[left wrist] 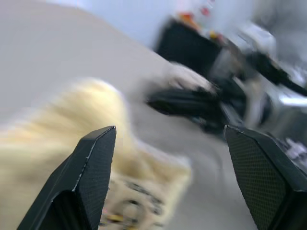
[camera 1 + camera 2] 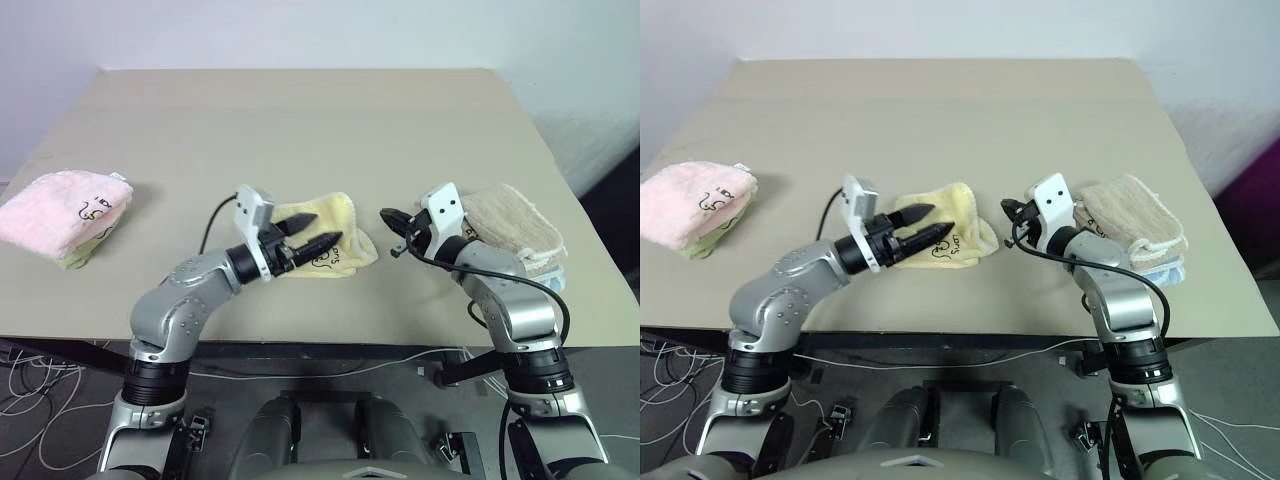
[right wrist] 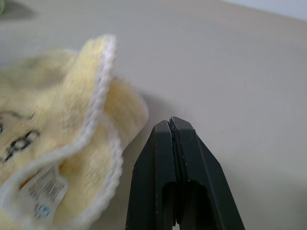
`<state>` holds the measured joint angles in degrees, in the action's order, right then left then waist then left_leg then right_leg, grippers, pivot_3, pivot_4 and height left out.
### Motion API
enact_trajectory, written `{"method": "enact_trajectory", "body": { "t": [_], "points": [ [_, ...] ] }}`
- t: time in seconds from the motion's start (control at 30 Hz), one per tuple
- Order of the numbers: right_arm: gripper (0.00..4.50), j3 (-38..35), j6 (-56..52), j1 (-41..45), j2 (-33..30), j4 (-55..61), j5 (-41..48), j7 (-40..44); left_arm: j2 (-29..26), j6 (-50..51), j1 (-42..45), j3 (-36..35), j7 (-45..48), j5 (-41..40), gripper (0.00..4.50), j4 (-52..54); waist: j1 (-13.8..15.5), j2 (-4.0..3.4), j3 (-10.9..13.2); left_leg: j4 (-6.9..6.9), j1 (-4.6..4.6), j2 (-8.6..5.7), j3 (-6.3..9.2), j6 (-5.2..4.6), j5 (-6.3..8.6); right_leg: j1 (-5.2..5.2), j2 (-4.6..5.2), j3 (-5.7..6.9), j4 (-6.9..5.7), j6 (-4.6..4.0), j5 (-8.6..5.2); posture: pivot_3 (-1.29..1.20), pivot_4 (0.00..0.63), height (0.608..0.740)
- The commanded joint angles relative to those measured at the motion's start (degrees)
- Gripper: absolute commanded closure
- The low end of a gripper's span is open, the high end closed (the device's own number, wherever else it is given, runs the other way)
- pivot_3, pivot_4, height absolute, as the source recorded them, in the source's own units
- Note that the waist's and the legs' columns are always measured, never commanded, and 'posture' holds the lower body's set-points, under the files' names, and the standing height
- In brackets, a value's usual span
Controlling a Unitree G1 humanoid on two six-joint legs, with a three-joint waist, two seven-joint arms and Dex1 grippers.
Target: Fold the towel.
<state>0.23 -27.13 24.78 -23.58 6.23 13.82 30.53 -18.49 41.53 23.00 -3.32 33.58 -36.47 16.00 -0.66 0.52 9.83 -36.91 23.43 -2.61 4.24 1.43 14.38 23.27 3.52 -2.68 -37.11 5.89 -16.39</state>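
The towel [image 2: 348, 212] is pale yellow with a whitish stitched edge and a small black print. It lies folded in a loose bundle near the table's front edge, at the middle. My left gripper [image 2: 326, 227] hovers just over the towel's left part, its black fingers [image 1: 91, 167] spread open with nothing between them. My right gripper [image 2: 387, 214] is shut and empty, a short way right of the towel and clear of it. In the right wrist view, the towel [image 3: 62, 143] shows a label at its hem beside the shut fingertips [image 3: 170, 125].
A pink fluffy towel [image 2: 60, 205] lies on a greenish one at the table's left edge. A beige folded towel [image 2: 515, 225] sits at the right edge, behind my right wrist. The tan table [image 2: 300, 120] stretches bare toward the back.
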Motion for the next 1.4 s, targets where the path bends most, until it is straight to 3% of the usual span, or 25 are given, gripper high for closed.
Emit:
{"method": "enact_trajectory", "body": {
  "t": [0.03, 0.33, 0.53, 0.93, 1.07, 1.17, 1.27, 1.4],
  "points": [
    [4.5, -1.1, 0.8, 4.5, 0.5, 0.4, 1.4, 0.7, -2.4, -5.2, 2.6, -0.4, -1.8, 5.6, 1.06, -2.1, 0.0, 0.0, 0.0, 0.0, 0.0, 0.0, 0.0, 0.0, 0.0, 0.0, -0.01, 0.0, 0.0, 0.0, 0.0, 0.0, 0.15, 0.74],
    [4.5, 6.4, 2.2, 12.3, 8.4, -7.6, -0.2, 3.0, -4.2, -17.1, 7.3, 6.6, 2.0, 17.4, 4.06, -17.1, -0.1, 0.0, 0.0, 0.02, 0.0, 0.0, -0.01, 0.02, -0.01, 0.04, -0.02, 0.0, -0.03, 0.0, 0.0, 0.0, 0.15, 0.74],
    [4.5, 11.8, 6.7, 11.0, 10.3, -14.2, -4.0, 5.2, -3.7, -22.1, 7.4, 10.0, 3.3, 23.1, 4.06, -24.8, -0.1, 0.0, 0.0, 0.01, 0.03, -0.05, -0.01, 0.02, -0.01, 0.08, 0.02, 0.01, -0.05, 0.0, 0.0, 0.0, 0.15, 0.74],
    [4.5, 11.8, 11.7, 6.5, 9.0, -26.7, -8.9, 3.2, -2.3, -27.0, 3.5, 12.4, 2.6, 28.6, 4.06, -29.3, 0.0, -0.02, -0.1, -0.02, 0.01, -0.05, 0.0, 0.02, -0.01, 0.04, 0.03, 0.01, -0.08, 0.0, 0.01, 0.0, 0.15, 0.74],
    [4.5, 9.9, 12.0, 5.1, 9.4, -22.3, -6.8, 3.3, -1.6, -28.3, 3.0, 10.6, 2.3, 27.6, 4.06, -28.5, 0.0, -0.01, -0.2, -0.04, -0.05, -0.06, 0.02, 0.01, -0.01, -0.04, 0.04, 0.02, -0.08, 0.0, 0.01, 0.0, 0.15, 0.74],
    [4.5, 7.9, 10.6, 3.6, 7.5, -14.5, -5.3, 4.0, -1.6, -27.8, 3.0, 5.4, 1.3, 23.6, 4.06, -25.0, 0.0, -0.01, -0.1, -0.05, -0.02, -0.05, 0.03, 0.01, -0.01, -0.01, 0.04, 0.02, -0.08, 0.0, 0.01, 0.0, 0.15, 0.74],
    [4.5, 3.9, 4.0, 2.4, 5.8, -7.2, 0.0, 4.9, -3.6, -27.1, 1.6, 1.3, 1.4, 21.4, 4.06, -21.5, -0.1, -0.01, -0.1, -0.06, 0.05, -0.04, 0.03, 0.01, -0.01, 0.09, 0.06, 0.01, -0.11, 0.01, 0.01, 0.0, 0.15, 0.74],
    [3.67, -1.2, -8.0, 0.8, 3.1, -0.6, 9.0, 7.2, -8.1, -26.4, -2.0, -2.8, 2.3, 20.3, 4.1, -17.7, -0.2, -0.02, -0.1, -0.02, 0.06, 0.01, 0.03, 0.01, 0.0, 0.11, 0.08, -0.02, -0.1, 0.01, 0.01, 0.0, 0.15, 0.74]
  ]
}}
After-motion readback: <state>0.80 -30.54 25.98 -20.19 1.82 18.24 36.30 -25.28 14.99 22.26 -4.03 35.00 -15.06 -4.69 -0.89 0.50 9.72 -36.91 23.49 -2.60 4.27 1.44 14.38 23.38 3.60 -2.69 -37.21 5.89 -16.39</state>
